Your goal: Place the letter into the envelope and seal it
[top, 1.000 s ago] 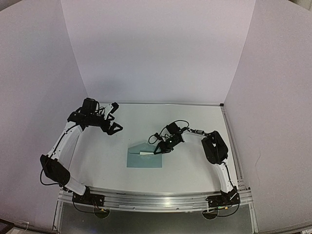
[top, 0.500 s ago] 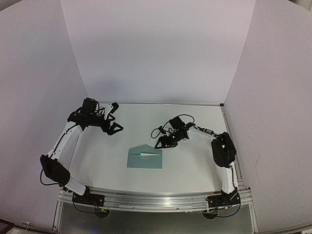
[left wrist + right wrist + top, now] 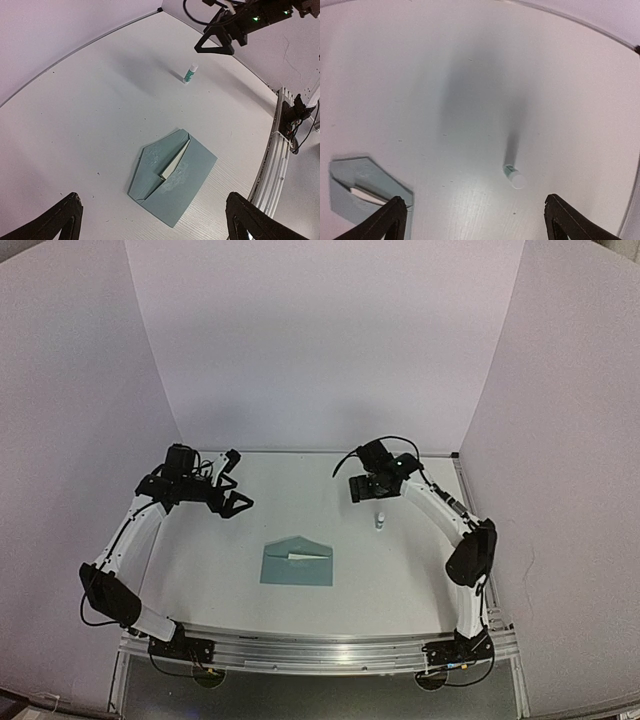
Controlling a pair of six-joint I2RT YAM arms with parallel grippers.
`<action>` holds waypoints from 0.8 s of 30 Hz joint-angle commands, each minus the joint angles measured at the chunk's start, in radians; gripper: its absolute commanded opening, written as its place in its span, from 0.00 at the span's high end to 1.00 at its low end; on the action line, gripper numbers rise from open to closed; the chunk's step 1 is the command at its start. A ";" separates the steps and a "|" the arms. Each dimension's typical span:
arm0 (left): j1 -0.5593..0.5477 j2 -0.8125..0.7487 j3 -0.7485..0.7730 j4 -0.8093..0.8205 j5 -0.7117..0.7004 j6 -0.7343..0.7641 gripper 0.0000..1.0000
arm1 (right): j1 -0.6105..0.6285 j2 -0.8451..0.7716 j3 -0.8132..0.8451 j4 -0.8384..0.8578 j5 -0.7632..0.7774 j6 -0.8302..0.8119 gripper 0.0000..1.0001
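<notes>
The teal envelope [image 3: 297,564] lies flat on the white table near the front middle, its triangular flap open and pointing away from the body. A pale sliver of the letter [image 3: 306,556] shows in the gap at the base of the flap, also seen as the letter [image 3: 176,160] in the left wrist view. The envelope [image 3: 190,180] carries whitish smears. My left gripper [image 3: 237,481] hangs open at the back left, well away from the envelope. My right gripper [image 3: 360,488] is open and empty, raised at the back right above a small white bottle [image 3: 380,521].
The white bottle [image 3: 190,73] with a teal label stands upright, right of the envelope; from the right wrist the bottle [image 3: 514,176] sits between the spread fingers, the envelope [image 3: 350,177] at lower left. Purple walls enclose three sides. A metal rail [image 3: 320,648] runs along the front.
My right arm pulled back from over the envelope toward the back right and its jaws spread open. The small bottle now shows standing on the table. The left arm barely moved.
</notes>
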 commanded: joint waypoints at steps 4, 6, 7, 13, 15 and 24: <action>0.006 -0.040 -0.016 0.049 0.023 -0.008 0.01 | -0.065 0.242 0.110 -0.274 0.076 0.029 0.11; 0.006 -0.042 -0.017 0.048 0.022 -0.006 0.01 | -0.078 0.266 0.116 -0.265 0.038 0.024 0.16; 0.006 -0.043 -0.018 0.048 0.022 -0.004 0.01 | -0.084 0.274 0.117 -0.258 0.018 0.021 0.19; 0.006 -0.043 -0.022 0.056 0.020 0.007 0.01 | -0.095 0.294 0.103 -0.211 -0.047 0.011 0.34; 0.006 -0.042 -0.021 0.061 0.019 0.008 0.01 | -0.101 0.300 0.097 -0.206 -0.061 0.013 0.42; 0.005 -0.038 -0.014 0.066 0.013 0.022 0.01 | -0.111 0.308 0.080 -0.194 -0.082 0.021 0.59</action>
